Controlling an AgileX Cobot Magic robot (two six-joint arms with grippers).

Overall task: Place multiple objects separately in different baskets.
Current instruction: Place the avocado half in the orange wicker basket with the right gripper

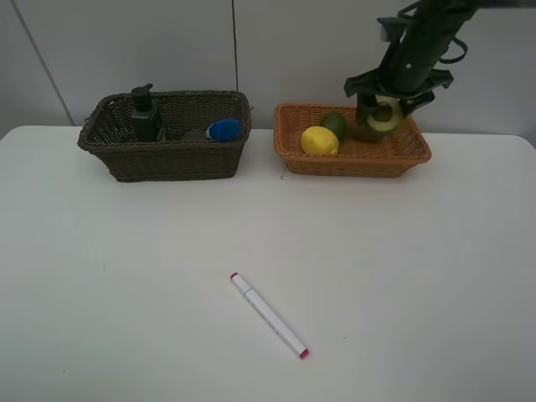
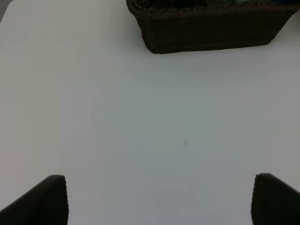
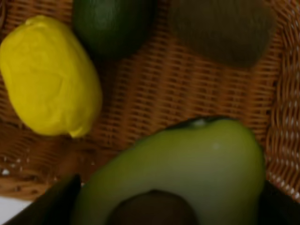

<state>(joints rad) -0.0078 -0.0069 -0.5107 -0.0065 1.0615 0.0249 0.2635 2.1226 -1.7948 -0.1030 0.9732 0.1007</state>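
Note:
My right gripper (image 1: 387, 104) is shut on the halved avocado with pit (image 1: 386, 117) and holds it just above the light orange basket (image 1: 289, 152). That basket holds the yellow lemon (image 1: 319, 141), the whole green avocado (image 1: 334, 124) and the brown kiwi (image 1: 363, 132). The right wrist view shows the avocado half (image 3: 197, 159), lemon (image 3: 49, 82), whole avocado (image 3: 112, 23) and kiwi (image 3: 222, 30). The dark brown basket (image 1: 167, 159) holds the pump bottle (image 1: 146, 115) and the blue-capped tube (image 1: 224, 129). The marker (image 1: 269, 316) lies on the table. My left gripper (image 2: 159, 201) is open and empty. I cannot make out the eraser.
The white table (image 1: 100, 276) stretches in front of both baskets, which stand side by side near its back edge. A grey wall rises behind them. In the left wrist view the dark basket (image 2: 206, 33) lies beyond the bare tabletop.

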